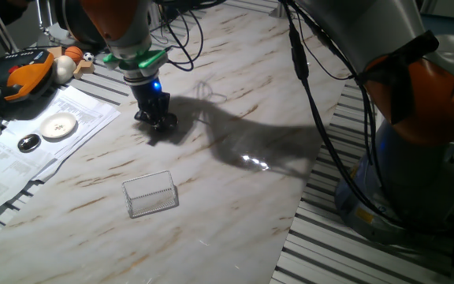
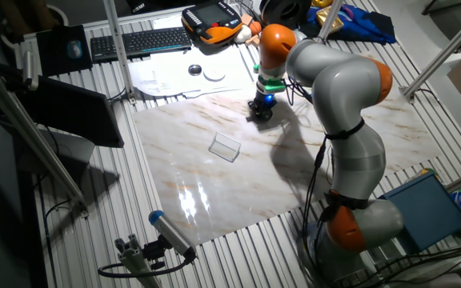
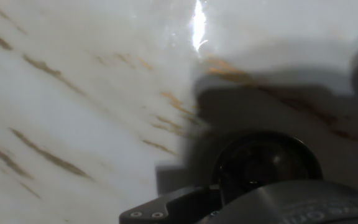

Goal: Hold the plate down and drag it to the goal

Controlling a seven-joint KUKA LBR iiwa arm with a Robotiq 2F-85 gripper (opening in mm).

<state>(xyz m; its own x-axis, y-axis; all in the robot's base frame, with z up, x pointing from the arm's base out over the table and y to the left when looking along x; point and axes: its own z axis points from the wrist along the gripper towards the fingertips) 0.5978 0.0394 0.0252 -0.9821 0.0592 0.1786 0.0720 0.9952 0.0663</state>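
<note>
While the black two-finger claw point(image 1: 157, 120) pressed down on the small round shiny metal plate point(image 3: 267, 163) – finger spacing unclear – the see-through rectangular goal point(image 1: 150, 193) lay well apart on the marble-patterned worktop point(image 1: 235, 197), so nearly the whole drag remained.

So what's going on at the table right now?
The arm has its gripper down on the marble table, right over the plate, which shows as a dark round dish under the fingers in the hand view. Whether the jaws are open or shut can't be told. The goal, a clear rectangle, sits apart from the gripper, nearer the table's front edge, with nothing in it, so the plate is not there yet.
</note>
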